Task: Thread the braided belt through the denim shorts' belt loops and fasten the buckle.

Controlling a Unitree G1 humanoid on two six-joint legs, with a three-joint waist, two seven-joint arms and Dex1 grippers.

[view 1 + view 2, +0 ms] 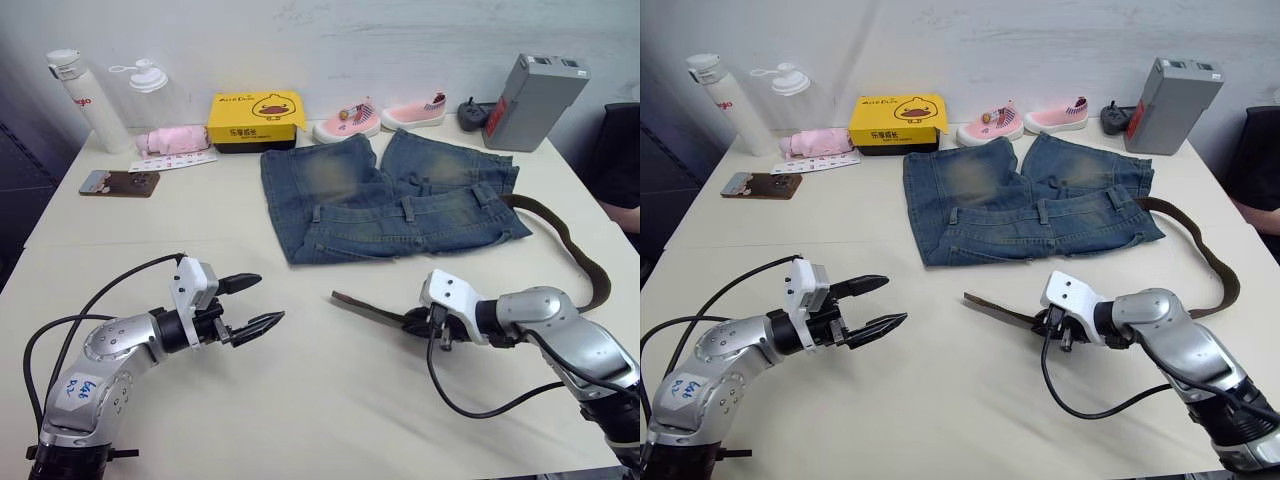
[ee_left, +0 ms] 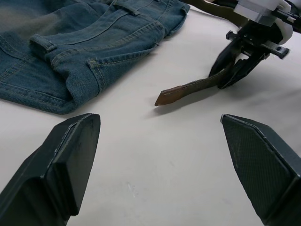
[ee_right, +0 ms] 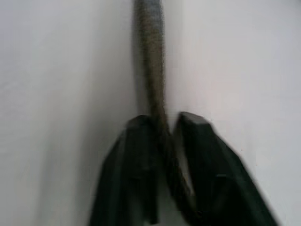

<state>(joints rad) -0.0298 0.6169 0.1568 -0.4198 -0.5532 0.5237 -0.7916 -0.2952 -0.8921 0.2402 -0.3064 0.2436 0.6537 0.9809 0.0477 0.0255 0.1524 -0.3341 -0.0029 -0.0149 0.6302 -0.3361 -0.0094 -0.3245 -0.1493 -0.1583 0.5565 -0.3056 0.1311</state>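
The denim shorts point(image 1: 390, 200) lie flat at the back middle of the table, waistband toward me, with belt loops point(image 1: 408, 208) along it. The braided belt point(image 1: 575, 245) leaves the waistband's right end, curves round the right side and passes behind my right arm. Its tan tip point(image 1: 345, 298) lies on the table in front of the shorts. My right gripper point(image 1: 415, 320) is closing on the strap point(image 3: 149, 56) a short way behind the tip. To the left my left gripper point(image 1: 268, 300) stands open and empty, pointing at the tip point(image 2: 171, 95). The buckle is hidden.
Along the back edge stand a white bottle point(image 1: 85, 100), a clear bottle point(image 1: 150, 85), a pink cloth point(image 1: 175, 140), a yellow box point(image 1: 255, 120), two pink shoes point(image 1: 380, 117) and a grey box point(image 1: 535, 100). A phone point(image 1: 118, 183) lies at back left.
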